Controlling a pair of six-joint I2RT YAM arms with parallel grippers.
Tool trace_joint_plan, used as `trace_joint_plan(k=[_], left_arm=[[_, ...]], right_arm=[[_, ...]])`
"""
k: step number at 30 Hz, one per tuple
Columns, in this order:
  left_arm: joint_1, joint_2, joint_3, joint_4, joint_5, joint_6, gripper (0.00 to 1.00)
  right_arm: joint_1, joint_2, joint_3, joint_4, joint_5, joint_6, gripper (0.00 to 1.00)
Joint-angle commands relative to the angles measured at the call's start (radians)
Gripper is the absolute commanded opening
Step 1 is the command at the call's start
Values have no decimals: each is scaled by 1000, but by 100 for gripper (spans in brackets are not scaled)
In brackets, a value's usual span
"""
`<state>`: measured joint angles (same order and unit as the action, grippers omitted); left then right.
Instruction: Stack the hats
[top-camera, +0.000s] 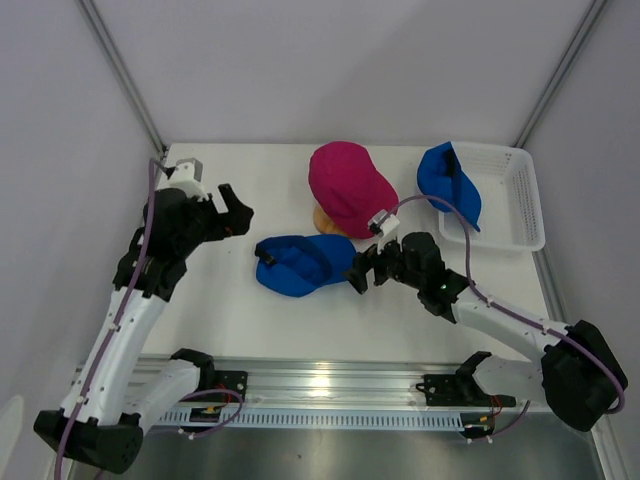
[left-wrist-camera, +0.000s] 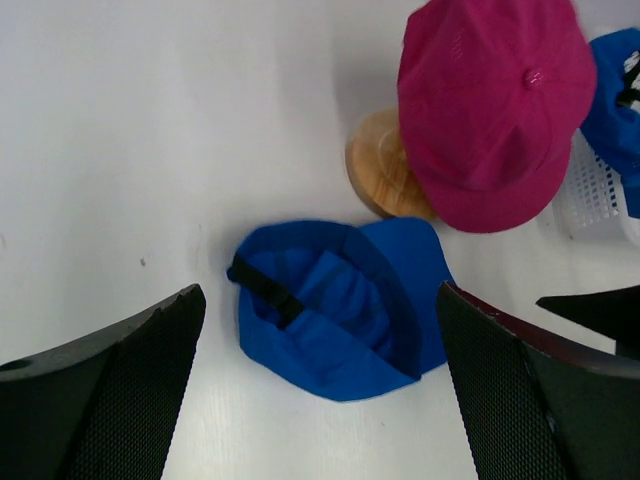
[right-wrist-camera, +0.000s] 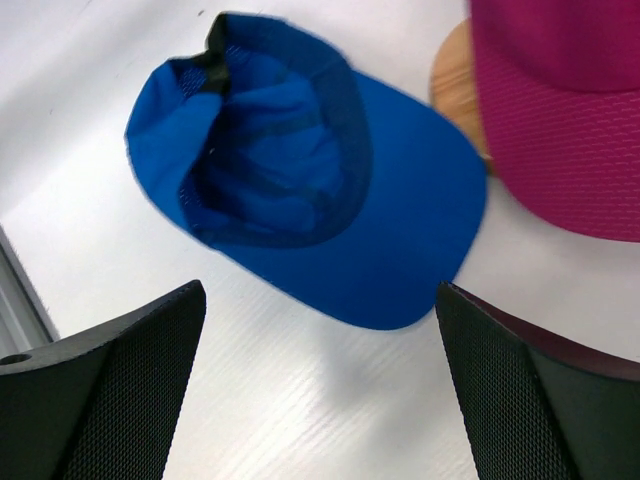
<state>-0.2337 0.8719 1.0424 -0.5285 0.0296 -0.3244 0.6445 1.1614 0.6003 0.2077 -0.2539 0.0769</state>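
A magenta-pink hat (top-camera: 348, 185) sits on the wooden stand (top-camera: 328, 221) at the table's back middle; it also shows in the left wrist view (left-wrist-camera: 490, 110) and the right wrist view (right-wrist-camera: 565, 110). A royal blue hat (top-camera: 300, 264) lies upside down on the table in front of it, inside facing up (left-wrist-camera: 335, 310) (right-wrist-camera: 300, 200). A second blue hat (top-camera: 450, 182) hangs over the basket's left rim. My right gripper (top-camera: 362, 270) is open, just right of the blue hat's brim. My left gripper (top-camera: 235, 215) is open, above the table to the hat's left.
A white mesh basket (top-camera: 510, 200) stands at the back right. The wooden stand's base (left-wrist-camera: 380, 165) shows under the pink hat. A metal rail (top-camera: 320, 385) runs along the near edge, with both arm bases on it.
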Motion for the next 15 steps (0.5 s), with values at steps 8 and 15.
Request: trace_joint_plan(k=[8, 15], left_arm=[[-123, 102, -147, -96, -118, -516, 99], [-324, 229, -183, -101, -313, -714, 99]], right_arm=[[198, 113, 72, -51, 261, -112, 94], [199, 34, 46, -80, 340, -118, 95]])
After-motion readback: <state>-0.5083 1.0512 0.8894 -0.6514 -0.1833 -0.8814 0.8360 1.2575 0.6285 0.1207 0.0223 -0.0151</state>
